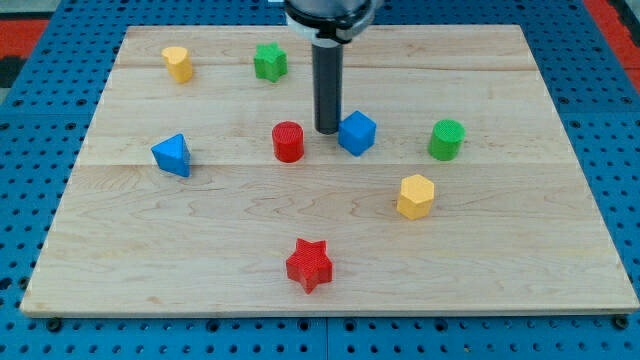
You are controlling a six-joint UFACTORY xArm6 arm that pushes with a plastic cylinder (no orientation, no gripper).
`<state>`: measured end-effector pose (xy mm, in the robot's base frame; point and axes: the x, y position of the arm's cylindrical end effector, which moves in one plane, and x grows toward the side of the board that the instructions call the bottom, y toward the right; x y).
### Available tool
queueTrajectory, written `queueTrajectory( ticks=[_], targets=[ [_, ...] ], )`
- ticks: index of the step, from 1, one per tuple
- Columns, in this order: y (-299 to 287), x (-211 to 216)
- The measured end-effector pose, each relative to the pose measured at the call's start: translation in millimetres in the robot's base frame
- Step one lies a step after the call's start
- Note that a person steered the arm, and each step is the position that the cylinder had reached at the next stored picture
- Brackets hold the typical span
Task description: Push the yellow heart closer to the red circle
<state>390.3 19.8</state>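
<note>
Progress means swinging my tip (327, 131), a bare rod end effector pinching nothing between red circle block (288, 141) and blue cube (356, 132), behind the small yellow heart block (178, 63) at the wooden bench's (500, 270) top left.

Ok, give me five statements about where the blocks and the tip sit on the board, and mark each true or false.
1. My tip sits between the red circle and the blue cube. True.
2. The yellow heart touches the red circle. False: it lies apart, near the view's top left corner.
3. The red star is the block nearest the view's bottom. True.
4. The green circle lies to the view's left of the blue triangle. False: it lies far to the right.
5. The green star lies below the yellow hexagon in the view. False: it lies near the top.
</note>
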Motion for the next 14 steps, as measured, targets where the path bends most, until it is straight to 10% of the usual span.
queueTrajectory(
  ticks=[4, 5, 7, 10, 13, 14],
  targets=[
    [-170, -158],
    [-236, -145],
    [-175, 21],
    [-235, -70],
    [-145, -116],
    [-123, -38]
  ],
)
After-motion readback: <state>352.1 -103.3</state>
